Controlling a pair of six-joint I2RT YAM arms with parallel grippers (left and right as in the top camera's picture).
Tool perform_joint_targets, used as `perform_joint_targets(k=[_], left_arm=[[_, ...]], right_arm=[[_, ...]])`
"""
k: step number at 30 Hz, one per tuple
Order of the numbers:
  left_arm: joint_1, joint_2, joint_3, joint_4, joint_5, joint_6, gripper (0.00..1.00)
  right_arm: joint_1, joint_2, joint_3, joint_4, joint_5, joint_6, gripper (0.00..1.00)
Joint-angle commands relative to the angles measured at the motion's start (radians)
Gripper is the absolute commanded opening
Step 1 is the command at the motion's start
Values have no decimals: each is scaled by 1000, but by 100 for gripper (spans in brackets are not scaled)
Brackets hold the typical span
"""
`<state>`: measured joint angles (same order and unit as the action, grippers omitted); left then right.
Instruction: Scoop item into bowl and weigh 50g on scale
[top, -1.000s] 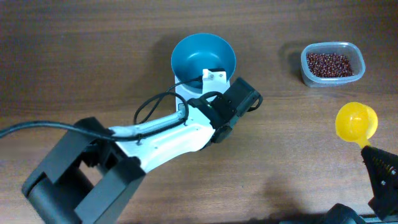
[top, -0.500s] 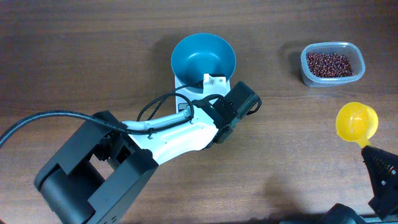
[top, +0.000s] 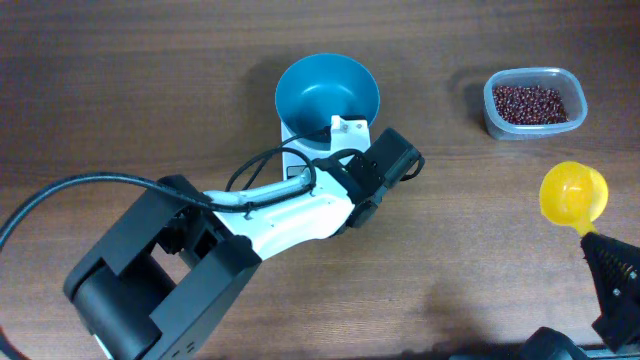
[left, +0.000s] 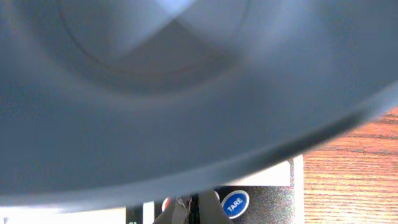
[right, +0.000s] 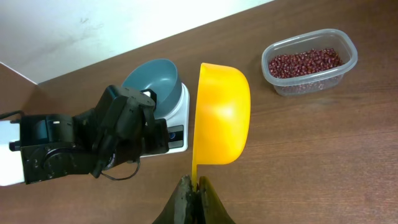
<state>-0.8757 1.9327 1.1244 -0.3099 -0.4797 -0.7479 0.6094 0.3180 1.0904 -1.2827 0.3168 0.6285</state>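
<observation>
The teal-blue bowl (top: 327, 90) stands empty on the white scale (top: 296, 140). My left gripper (top: 338, 135) reaches over the scale's front. In the left wrist view its fingertips (left: 194, 211) are shut together right at the scale's buttons, beside the blue TARE button (left: 235, 203), under the blurred bowl (left: 186, 93). My right gripper (right: 194, 190) is shut on the handle of an empty yellow scoop (right: 221, 115), held above the table right of the scale (right: 177, 134). The beans (top: 533, 102) lie in a clear tub.
The clear tub (right: 309, 62) stands at the back right, apart from the bowl and scale. The left arm's white link and black cable (top: 270, 205) stretch from the front left across to the scale. The yellow scoop (top: 573, 195) hovers at the right edge.
The left arm's rear links have shifted a little to the right. Its gripper has stayed at the scale's front. The right gripper and scoop have not moved.
</observation>
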Motion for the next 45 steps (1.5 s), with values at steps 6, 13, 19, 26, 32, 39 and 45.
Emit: perform_joint_targets(k=[6,13,19,26,32,39,45], left_arm=[[5,-158,-9,-268,43,5,0],[-25,-595,-9,-555,34,5,0],[121,-1036,-10,-727,-596,5,23],[724,-982,-10,-515,-447,130,95],[802,-865,-9,-443,359,645,99],[802,-865,116,-707,894,792,97],[800,-865,415,-1009,811,1052,99]], right_arm=[[-3,11,16,-1,10,-12,4],[-3,11,13,-1,-2,-11,4],[-3,42,-73,55,44,-11,4],[-16,461,-104,233,184,256,4],[-311,781,170,265,-93,134,4],[-468,930,397,124,-93,-154,4],[-474,935,396,188,-92,-293,4]])
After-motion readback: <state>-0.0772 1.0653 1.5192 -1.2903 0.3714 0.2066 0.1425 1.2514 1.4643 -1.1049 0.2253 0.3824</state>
